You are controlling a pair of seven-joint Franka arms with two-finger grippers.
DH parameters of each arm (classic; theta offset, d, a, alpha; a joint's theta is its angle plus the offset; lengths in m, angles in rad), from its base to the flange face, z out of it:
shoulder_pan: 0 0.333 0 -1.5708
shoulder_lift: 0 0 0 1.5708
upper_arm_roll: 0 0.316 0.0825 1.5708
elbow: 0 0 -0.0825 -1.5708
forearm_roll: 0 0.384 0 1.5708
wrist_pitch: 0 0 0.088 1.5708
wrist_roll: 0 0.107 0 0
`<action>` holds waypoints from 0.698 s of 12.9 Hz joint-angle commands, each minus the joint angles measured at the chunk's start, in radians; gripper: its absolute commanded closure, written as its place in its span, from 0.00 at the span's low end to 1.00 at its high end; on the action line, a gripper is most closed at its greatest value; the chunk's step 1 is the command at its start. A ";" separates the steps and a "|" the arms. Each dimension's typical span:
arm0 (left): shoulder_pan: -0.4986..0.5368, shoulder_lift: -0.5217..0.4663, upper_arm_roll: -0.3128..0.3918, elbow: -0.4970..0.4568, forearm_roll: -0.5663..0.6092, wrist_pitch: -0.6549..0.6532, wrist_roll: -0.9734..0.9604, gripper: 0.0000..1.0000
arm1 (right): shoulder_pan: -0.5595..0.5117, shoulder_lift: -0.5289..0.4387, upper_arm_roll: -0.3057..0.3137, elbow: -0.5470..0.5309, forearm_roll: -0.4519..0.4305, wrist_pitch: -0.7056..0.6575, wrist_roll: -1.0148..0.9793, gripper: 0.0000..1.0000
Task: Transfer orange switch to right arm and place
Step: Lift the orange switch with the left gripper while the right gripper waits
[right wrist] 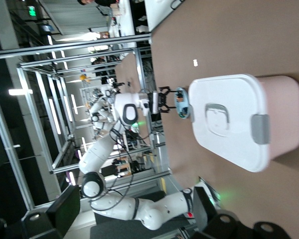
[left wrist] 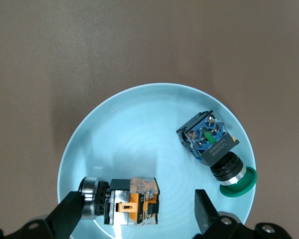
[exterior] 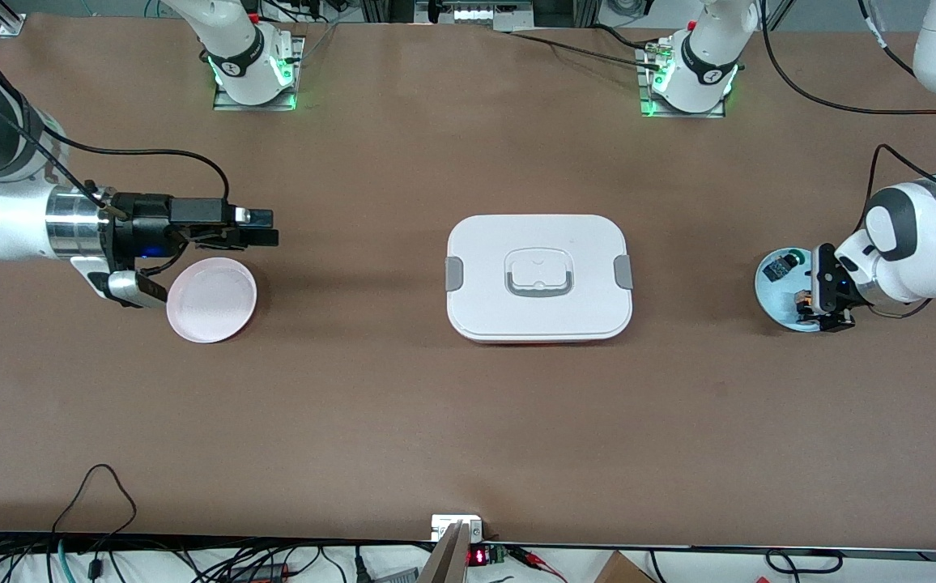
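The orange switch [left wrist: 127, 201] lies on its side on a light-blue plate [left wrist: 124, 134] at the left arm's end of the table; its silver collar is at one end and its orange block at the other. My left gripper [left wrist: 137, 211] is low over the plate and open, with one finger on each side of the switch. One finger [left wrist: 70, 214] is right against the silver collar; the other is well apart from the orange end. In the front view the left gripper [exterior: 820, 312] covers part of that plate [exterior: 772, 295]. My right gripper [exterior: 261, 229] hovers open and empty high above the level of a pink plate [exterior: 211, 300].
A black switch with a green cap [left wrist: 217, 149] lies on the same light-blue plate, beside the orange one. A white lidded box [exterior: 539, 277] with grey clips and a handle stands mid-table between the two plates. Cables hang along the table edge nearest the front camera.
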 commanded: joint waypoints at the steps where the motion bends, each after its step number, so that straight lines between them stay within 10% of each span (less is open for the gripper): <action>1: 0.017 -0.023 -0.019 -0.023 -0.015 0.032 0.035 0.00 | 0.064 -0.012 -0.002 -0.022 0.136 0.067 -0.013 0.00; 9: 0.045 0.024 -0.022 -0.016 -0.021 0.104 0.071 0.00 | 0.314 0.005 0.000 -0.032 0.277 0.286 -0.102 0.00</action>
